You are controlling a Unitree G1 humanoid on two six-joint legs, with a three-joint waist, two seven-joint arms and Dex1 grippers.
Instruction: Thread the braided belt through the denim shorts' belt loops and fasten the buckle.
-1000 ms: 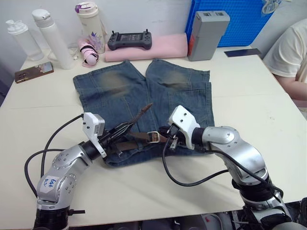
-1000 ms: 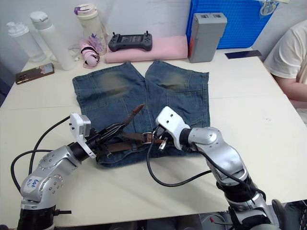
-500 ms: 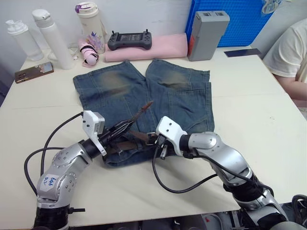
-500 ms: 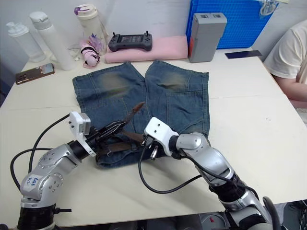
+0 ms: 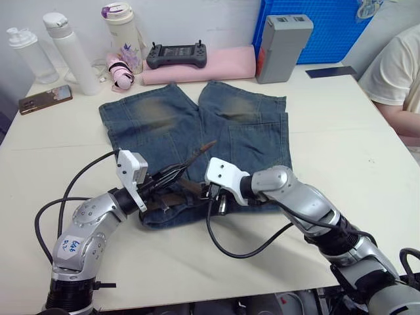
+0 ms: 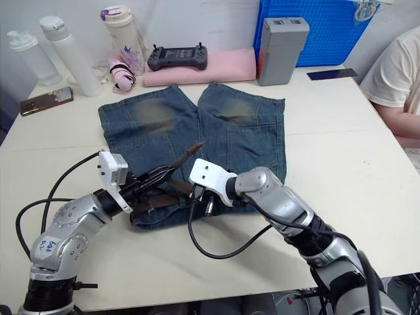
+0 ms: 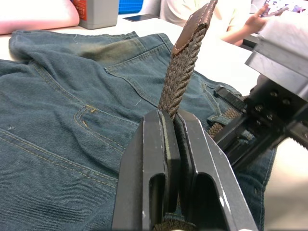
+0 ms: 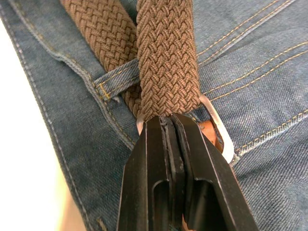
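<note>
Both grippers were clamped on the braided belt [image 8: 166, 62]: left gripper [image 7: 173, 139] below its tip, right gripper [image 8: 171, 127] at the buckle [image 8: 219, 130]

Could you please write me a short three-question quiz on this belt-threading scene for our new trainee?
1. True or false: the left gripper has its jaws shut on the dark-brown braided belt near its tapered tip.
2. Multiple choice: the right gripper pinches the belt right beside which part? A) the square silver metal buckle B) a back pocket C) a leg hem
3. Fill in: the belt passes under a narrow blue denim ____ on the waistband of the faded blue denim shorts.

Key: 1 true; 2 A; 3 belt loop.
</note>
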